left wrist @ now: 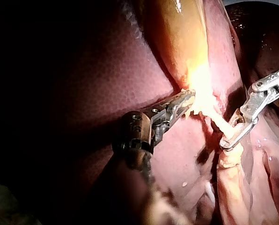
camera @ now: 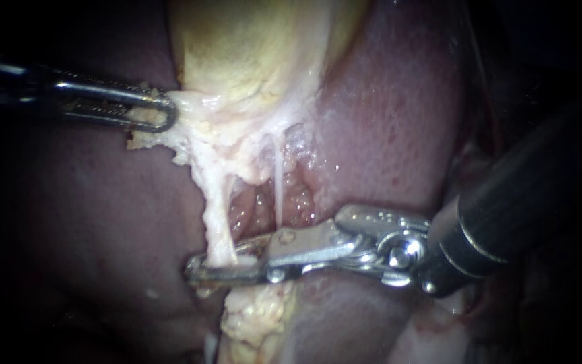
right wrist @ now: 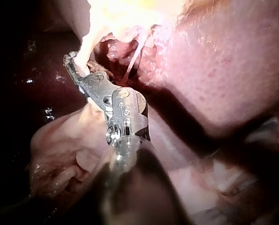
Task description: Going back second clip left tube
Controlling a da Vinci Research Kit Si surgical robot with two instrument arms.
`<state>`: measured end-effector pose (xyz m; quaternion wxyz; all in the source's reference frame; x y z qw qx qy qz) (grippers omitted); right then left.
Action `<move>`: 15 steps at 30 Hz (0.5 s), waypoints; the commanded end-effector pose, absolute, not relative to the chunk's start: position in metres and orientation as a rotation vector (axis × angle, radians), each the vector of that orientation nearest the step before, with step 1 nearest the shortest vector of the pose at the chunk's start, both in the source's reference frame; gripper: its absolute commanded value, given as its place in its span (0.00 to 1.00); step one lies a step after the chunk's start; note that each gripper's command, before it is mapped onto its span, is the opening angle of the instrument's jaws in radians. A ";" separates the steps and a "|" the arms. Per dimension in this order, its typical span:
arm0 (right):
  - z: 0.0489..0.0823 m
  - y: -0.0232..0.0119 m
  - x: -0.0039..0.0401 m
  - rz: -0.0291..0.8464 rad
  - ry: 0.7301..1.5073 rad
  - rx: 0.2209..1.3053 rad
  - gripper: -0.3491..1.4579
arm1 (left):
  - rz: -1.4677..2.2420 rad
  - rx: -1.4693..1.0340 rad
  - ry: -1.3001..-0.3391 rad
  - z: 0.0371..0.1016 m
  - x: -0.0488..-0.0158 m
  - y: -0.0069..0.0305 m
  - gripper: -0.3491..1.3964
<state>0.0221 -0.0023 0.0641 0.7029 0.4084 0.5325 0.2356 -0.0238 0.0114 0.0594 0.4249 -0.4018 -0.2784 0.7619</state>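
While the liver fills the field as a dark red bed, the gallbladder lies pale and yellow over its upper middle, narrowing downward into stringy white tissue. The right instrument reaches its long metal jaws across to the left tube. The jaws stand almost together, with the tube's lower end pinched between them from both sides. The left instrument has its jaws clamped on the gallbladder's pale lower edge, holding it out to that side so that the tubes are taut.

The left tube runs as a thick white cord from the gallbladder's neck down into the right jaws. The right tube, a much thinner thread, hangs just beside it and clear of the jaws. Whether a clip sits on the left tube I cannot tell, as the jaws cover the spot.

I judge the step to be the withdrawal after clipping, not yet begun. The next move calls for the right jaws to part enough to free the tube. They should then slide straight back along their own line without snagging either tube.
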 end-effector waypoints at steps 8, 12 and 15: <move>0.0646 -0.0025 0.0229 0.502 1.244 0.953 0.36 | 1.906 -1.005 -0.696 0.0594 -0.0238 0.0114 0.00; 0.0654 -0.0025 0.0236 0.513 1.258 0.932 0.43 | 1.905 -1.004 -0.696 0.0593 -0.0238 0.0113 0.00; 0.0664 -0.0024 0.0240 0.496 1.282 0.884 0.45 | 1.905 -1.004 -0.696 0.0593 -0.0239 0.0113 0.00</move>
